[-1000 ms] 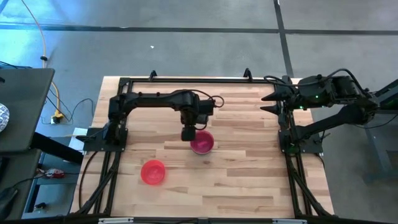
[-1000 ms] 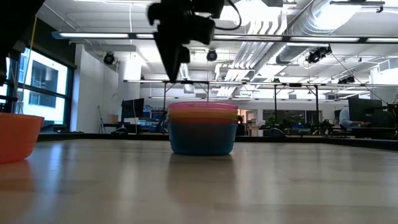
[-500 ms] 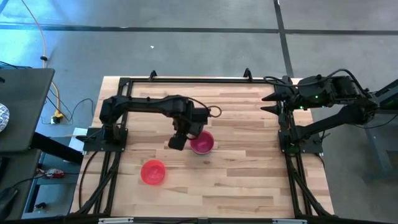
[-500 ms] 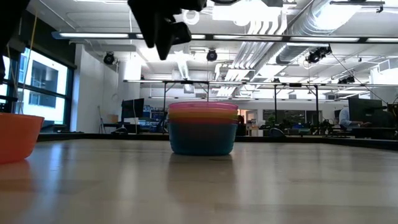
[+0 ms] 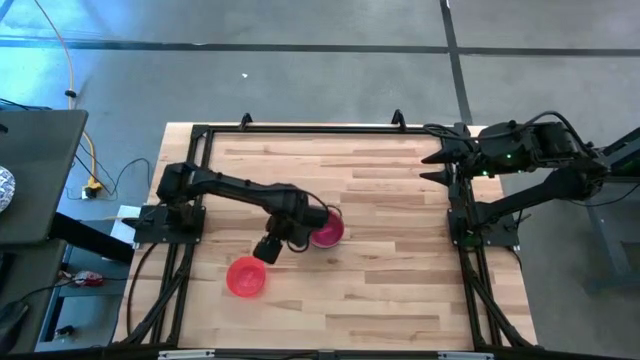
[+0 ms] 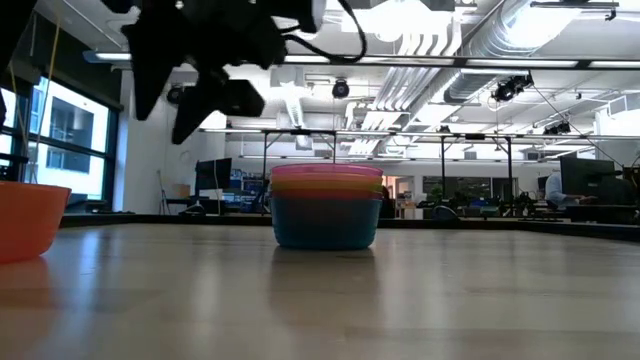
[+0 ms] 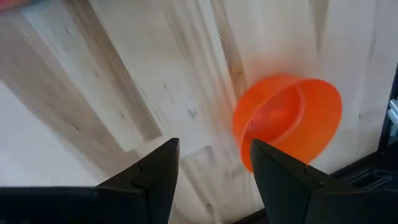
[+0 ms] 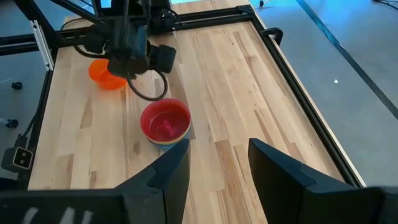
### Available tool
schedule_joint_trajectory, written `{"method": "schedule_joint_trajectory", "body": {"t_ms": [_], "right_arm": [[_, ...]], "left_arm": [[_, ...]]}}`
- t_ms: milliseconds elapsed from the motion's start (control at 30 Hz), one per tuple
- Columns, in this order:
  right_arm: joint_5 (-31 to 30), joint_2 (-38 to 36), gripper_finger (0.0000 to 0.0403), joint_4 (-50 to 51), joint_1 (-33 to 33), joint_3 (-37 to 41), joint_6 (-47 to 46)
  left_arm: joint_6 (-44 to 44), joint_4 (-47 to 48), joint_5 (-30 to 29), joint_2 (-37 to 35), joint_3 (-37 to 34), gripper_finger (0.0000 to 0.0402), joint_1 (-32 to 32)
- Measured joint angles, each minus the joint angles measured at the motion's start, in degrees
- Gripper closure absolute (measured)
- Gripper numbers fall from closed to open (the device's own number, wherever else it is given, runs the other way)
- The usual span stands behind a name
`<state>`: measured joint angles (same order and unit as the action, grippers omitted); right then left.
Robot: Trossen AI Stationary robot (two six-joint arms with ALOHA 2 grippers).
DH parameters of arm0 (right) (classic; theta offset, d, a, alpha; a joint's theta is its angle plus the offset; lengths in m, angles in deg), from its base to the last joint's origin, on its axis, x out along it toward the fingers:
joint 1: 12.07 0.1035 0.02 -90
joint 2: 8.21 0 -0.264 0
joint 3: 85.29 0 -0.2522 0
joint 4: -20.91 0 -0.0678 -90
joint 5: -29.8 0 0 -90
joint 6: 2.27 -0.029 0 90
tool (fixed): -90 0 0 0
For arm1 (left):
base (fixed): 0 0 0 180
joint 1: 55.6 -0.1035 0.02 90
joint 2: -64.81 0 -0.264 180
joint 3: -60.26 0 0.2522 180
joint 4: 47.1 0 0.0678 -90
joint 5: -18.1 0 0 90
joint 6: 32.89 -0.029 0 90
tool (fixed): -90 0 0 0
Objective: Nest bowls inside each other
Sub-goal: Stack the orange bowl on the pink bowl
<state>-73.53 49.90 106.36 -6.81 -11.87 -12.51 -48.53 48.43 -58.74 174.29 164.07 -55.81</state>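
Observation:
A stack of nested bowls (image 5: 326, 229) stands on its base at the table's middle, with the pink bowl on top and the teal blue one (image 6: 325, 222) at the bottom. The red bowl (image 5: 246, 277) stands alone nearer the near left corner; it also shows in the low view (image 6: 28, 220) and the left wrist view (image 7: 289, 121). My left gripper (image 5: 268, 248) hangs open above the table between the stack and the red bowl, touching nothing (image 7: 211, 177). My right gripper (image 5: 437, 165) waits open at the far right edge (image 8: 217, 171).
A black frame (image 5: 300, 129) runs along the table's far, left and right edges. Bare wood (image 5: 390, 280) lies to the right of and nearer than the stack. A side table (image 5: 35, 175) stands off the left edge.
My left gripper has left its place over the stack and swung toward the table's near left, toward the red bowl, staying open. The stack and the red bowl have stayed where they were.

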Motion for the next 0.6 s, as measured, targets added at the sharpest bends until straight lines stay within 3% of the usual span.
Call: {"method": "schedule_joint_trajectory", "body": {"t_ms": [267, 600], "right_arm": [[0.0, 0.02, 0.0247, 0.12, 0.0, 0.0, 0.04], [0.0, 1.0, 0.0247, -1.98, -0.02, -0.02, 1.24]], "left_arm": [[8.04, -10.31, 1.48, -11.06, -13.24, 0.0213, 0.49], [18.82, -19.32, -1.99, -24.6, -25.62, 0.0213, 0.67]]}}
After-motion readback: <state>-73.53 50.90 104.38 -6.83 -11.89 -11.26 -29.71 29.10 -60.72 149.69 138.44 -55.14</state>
